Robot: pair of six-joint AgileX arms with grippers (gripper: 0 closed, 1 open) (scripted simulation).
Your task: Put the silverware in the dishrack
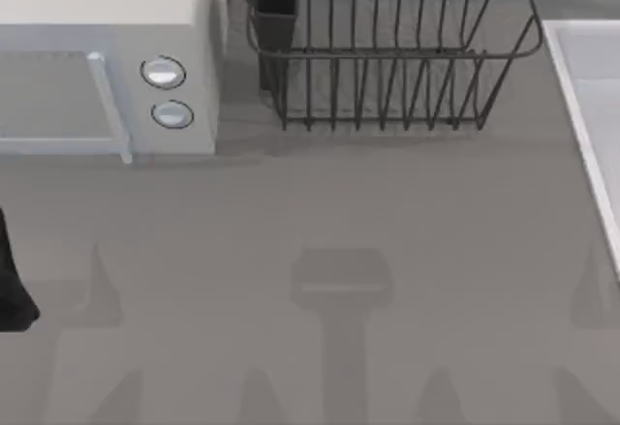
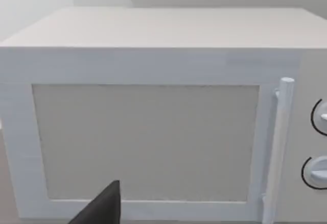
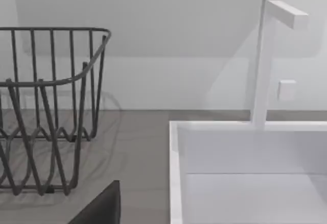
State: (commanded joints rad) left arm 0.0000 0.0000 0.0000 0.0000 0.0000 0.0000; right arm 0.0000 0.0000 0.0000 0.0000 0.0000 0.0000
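The large dark metal wire dishrack [image 1: 387, 57] stands ahead and to the left of the right gripper, beside the white microwave [image 1: 107, 57]. Whether either gripper's fingers are apart, I cannot tell. Silverware would probably be thin, stiff and slippery; I would grasp the handle.

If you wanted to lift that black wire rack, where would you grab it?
Probably the dishrack's front top rim, coming from above. That thick bar runs straight and bare, with open gaps beneath it, so tool fingers could close around it.

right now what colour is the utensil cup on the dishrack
Dark, near black utensil cup, clearest in the top view.
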